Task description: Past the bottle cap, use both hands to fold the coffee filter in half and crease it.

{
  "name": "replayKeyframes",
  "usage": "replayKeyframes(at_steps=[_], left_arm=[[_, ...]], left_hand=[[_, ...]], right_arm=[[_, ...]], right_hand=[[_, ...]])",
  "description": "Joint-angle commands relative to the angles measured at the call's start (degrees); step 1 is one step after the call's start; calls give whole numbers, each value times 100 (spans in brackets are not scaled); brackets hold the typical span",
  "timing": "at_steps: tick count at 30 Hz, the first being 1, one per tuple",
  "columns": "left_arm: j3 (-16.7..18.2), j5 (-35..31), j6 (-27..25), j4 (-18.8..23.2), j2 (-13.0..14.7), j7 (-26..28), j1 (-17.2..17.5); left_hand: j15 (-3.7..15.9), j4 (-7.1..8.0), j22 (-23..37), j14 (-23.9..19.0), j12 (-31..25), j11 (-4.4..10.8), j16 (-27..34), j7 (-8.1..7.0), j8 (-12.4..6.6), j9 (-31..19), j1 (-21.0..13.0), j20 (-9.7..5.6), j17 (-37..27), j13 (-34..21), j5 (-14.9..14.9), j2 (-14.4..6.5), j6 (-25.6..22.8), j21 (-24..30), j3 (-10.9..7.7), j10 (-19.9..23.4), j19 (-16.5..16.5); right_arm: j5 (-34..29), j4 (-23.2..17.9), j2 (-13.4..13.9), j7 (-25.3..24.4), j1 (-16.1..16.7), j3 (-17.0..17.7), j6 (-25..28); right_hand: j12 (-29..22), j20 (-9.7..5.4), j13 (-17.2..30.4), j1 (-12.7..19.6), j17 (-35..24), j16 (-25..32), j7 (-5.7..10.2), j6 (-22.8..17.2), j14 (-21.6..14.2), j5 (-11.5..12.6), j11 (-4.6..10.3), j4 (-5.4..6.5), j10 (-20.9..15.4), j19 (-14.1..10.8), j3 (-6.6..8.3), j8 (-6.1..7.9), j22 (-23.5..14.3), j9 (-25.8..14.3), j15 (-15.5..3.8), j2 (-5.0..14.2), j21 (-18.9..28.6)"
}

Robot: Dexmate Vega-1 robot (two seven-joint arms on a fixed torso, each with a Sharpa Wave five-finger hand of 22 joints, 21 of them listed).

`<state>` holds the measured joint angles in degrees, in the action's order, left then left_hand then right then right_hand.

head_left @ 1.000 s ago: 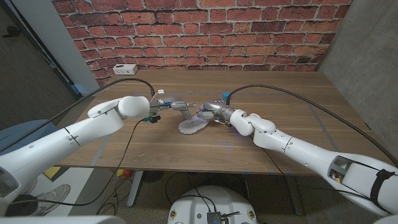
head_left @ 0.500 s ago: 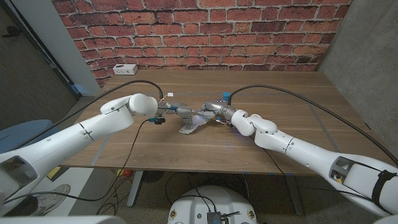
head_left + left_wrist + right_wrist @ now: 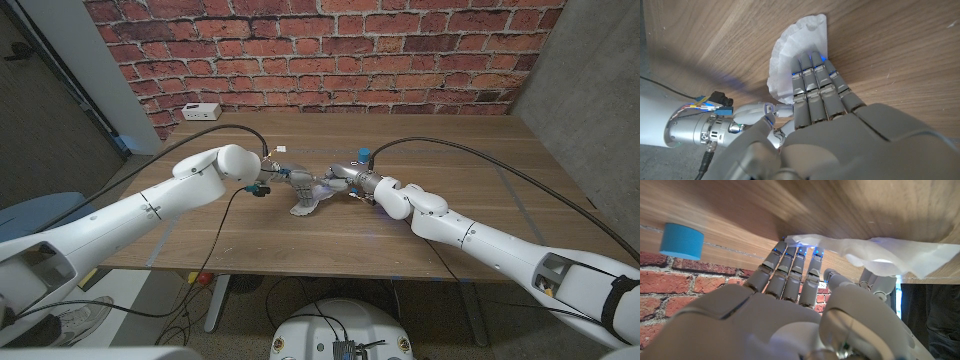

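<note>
Both arms are glossy white rounded shells with black cables running along them. The left hand (image 3: pixel 290 178) and right hand (image 3: pixel 338 176) are grey metal with segmented fingers (image 3: pixel 812 85), small blue lights glowing at the fingertips (image 3: pixel 801 251).

We see a wooden table (image 3: pixel 470 170) against a red brick wall (image 3: pixel 330 50), and a small white box (image 3: pixel 202 111) sits at the table's far left corner, just by the wall.
</note>
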<state>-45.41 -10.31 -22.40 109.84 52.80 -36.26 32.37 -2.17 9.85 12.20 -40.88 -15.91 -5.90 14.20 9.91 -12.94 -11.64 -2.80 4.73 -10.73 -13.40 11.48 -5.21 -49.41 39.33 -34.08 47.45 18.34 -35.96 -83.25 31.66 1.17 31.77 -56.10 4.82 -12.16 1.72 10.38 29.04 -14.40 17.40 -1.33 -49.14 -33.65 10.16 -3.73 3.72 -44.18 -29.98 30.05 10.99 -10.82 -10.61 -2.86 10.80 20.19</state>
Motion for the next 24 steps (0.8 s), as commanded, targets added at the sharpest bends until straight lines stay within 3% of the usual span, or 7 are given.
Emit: replayKeyframes(at_steps=[1, 2, 7, 12, 14, 24], left_arm=[[289, -23, 67, 476, 274, 553, 314], [323, 4, 135, 480, 284, 608, 355], [459, 142, 359, 504, 323, 720, 487], [376, 79, 192, 482, 286, 529, 416], [344, -2, 174, 471, 282, 555, 416], [54, -699, -164, 578, 236, 396, 293]], left_hand=[[-142, 37, 52, -144, -191, 5, 103, 32, -203, -120, 58, 24, -152, -157, -41, -505, -406, -16, -62, 343, -156], [-117, 41, 69, -338, -275, 59, 209, 33, -260, -159, 71, 39, -211, -229, -50, -514, -504, 11, -64, 472, -165], [-47, 22, 125, -668, -589, -17, 431, 94, -412, -314, 63, 80, -434, -506, -70, -535, -736, 158, -87, 792, -106], [-108, -21, 291, -1263, -1261, -91, 1029, 193, -662, -742, -26, 190, -1071, -1293, -80, -532, -989, 597, -124, 1096, 220], [-56, -26, 344, -1294, -1423, -104, 1150, 202, -713, -877, -40, 169, -1247, -1544, -81, -516, -1014, 763, -132, 1092, 378], [-133, -64, 466, -1277, -1796, -112, 1447, 206, -782, -1209, -109, 233, -1706, -2159, -75, -507, -943, 987, -156, 1025, 291]], right_arm=[[-2, -20, 6, -32, 19, 18, -14], [-1, -21, 4, -37, 21, 20, -12], [-20, -32, -3, -30, 23, 13, 16], [-25, -54, -7, -40, 34, 17, 44], [-16, -61, -8, -32, 38, 19, 47], [73, -94, -8, 2, 70, 49, 67]], right_hand=[[-14, -29, 57, 16, -38, 34, -47, 21, -10, 6, -125, 22, -121, -38, 42, -5, -6, -3, 15, 43, 5], [-13, -29, 57, 15, -42, 35, -49, 22, -8, 7, -149, 23, -122, -39, 43, -5, -6, -3, 18, 43, 5], [-8, -34, 59, 14, -67, 46, -65, 29, -7, 11, -127, 26, -128, -40, 50, -4, -7, -4, 35, 45, 6], [3, -44, 60, 16, -86, 51, -86, 72, 6, 15, -167, 28, -115, -28, 61, -17, -8, -5, 60, 53, 2], [10, -46, 60, 16, -98, 48, -90, 87, 24, 16, -215, 31, -106, -25, 67, -20, -9, -5, 77, 54, 1], [31, -43, 62, 26, -123, 49, -75, 114, 47, 21, -134, 25, -71, -29, 88, -21, -11, -6, 57, 49, 5]])
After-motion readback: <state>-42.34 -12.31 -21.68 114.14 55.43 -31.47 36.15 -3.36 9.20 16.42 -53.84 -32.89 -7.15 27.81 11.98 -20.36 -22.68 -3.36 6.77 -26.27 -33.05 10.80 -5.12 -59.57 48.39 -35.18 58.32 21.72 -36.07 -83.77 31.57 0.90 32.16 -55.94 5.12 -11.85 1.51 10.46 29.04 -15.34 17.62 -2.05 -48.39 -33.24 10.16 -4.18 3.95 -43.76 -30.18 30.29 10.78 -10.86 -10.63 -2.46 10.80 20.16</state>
